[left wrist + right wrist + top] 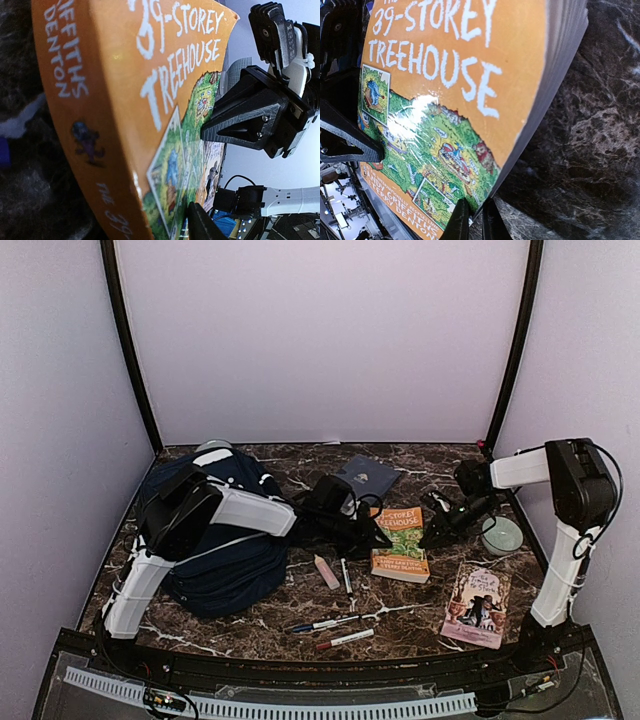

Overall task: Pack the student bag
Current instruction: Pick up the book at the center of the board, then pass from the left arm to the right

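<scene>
Near centre, right pincer (pixel 474 212) nearly closed, nipping orange book (pixel 445 100) edge.

Student bag (pixel 228 575) — navy, slumped flat, left side.

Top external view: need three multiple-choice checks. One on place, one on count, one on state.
1. Where does the student bag lie?
A. left side of the table
B. right side
C. near edge, centre

2. How many books are outside the bag?
A. one
B. two
C. three

3. The orange book is:
A. open, pages up
B. closed, cover up
C. inside the bag

Answers:
1 A: the bag fills the left part of the marble top.
2 C: the orange book, the navy book and the pink-covered book all sit outside it.
3 B: its title cover shows in all three views, with the pages shut.
</scene>
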{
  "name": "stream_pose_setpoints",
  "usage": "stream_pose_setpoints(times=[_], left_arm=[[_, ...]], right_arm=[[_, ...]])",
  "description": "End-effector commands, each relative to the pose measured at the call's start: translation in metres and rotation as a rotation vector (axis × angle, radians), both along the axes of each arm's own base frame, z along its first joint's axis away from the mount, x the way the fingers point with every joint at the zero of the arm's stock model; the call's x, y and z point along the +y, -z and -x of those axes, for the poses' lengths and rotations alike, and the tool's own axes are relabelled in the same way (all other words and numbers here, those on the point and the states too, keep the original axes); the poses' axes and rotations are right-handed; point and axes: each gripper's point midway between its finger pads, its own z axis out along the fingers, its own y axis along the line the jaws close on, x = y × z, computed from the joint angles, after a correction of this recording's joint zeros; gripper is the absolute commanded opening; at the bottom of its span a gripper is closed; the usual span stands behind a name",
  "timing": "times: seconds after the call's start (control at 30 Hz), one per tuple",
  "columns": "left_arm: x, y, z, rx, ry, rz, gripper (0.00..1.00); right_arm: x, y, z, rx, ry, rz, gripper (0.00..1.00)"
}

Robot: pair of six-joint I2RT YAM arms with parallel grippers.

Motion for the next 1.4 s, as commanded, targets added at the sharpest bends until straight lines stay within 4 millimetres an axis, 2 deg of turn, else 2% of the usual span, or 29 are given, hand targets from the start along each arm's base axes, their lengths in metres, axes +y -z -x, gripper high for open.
stream_pose_setpoints(times=[0.0, 0.1, 0.2, 0.4, 0.47, 0.5, 0.63, 0.73, 0.87, 0.93, 1.03, 1.17, 1.2, 1.37], left_arm=[[-0.015, -0.056, 0.008, -0.113, 0.048, 0.147, 0.37], [-0.012, -0.066, 0.010, -0.147, 0.049, 0.182, 0.30], [-0.009, -0.080, 0.013, -0.185, 0.055, 0.233, 0.23], [0.001, -0.124, 0.018, -0.292, 0.089, 0.275, 0.17], [0.007, -0.141, 0.020, -0.348, 0.105, 0.262, 0.14], [0.011, -0.153, 0.021, -0.387, 0.106, 0.253, 0.11], [0.033, -0.178, 0.016, -0.489, 0.090, 0.186, 0.01], [0.053, -0.195, 0.011, -0.556, 0.059, 0.155, 0.00], [0.088, -0.201, -0.009, -0.602, -0.060, 0.037, 0.00], [0.100, -0.208, -0.014, -0.624, -0.103, 0.046, 0.00], [0.112, -0.216, -0.020, -0.637, -0.145, 0.059, 0.00], [0.114, -0.238, -0.015, -0.710, -0.126, 0.122, 0.00], [0.114, -0.242, -0.013, -0.726, -0.121, 0.138, 0.00], [0.112, -0.254, 0.002, -0.772, -0.051, 0.221, 0.00]], right_arm=[[-0.024, 0.038, 0.022, 0.051, -0.044, 0.192, 0.09], [-0.023, 0.014, 0.009, -0.035, -0.052, 0.186, 0.12], [-0.021, -0.015, 0.001, -0.123, -0.056, 0.161, 0.22], [-0.038, -0.063, -0.015, -0.317, -0.061, 0.259, 0.41], [-0.035, -0.091, -0.027, -0.389, -0.054, 0.236, 0.46], [-0.033, -0.107, -0.032, -0.426, -0.051, 0.217, 0.48], [-0.010, -0.178, -0.045, -0.605, -0.075, 0.065, 0.58], [0.011, -0.223, -0.042, -0.710, -0.122, -0.091, 0.71], [0.030, -0.263, -0.041, -0.786, -0.128, -0.265, 0.90], [0.037, -0.275, -0.047, -0.806, -0.101, -0.314, 0.99], [0.056, -0.280, -0.056, -0.814, -0.106, -0.329, 1.00], [0.085, -0.281, -0.057, -0.785, -0.161, -0.355, 1.00], [0.092, -0.273, -0.059, -0.756, -0.174, -0.365, 1.00], [0.116, -0.257, -0.049, -0.749, -0.249, -0.383, 1.00]])
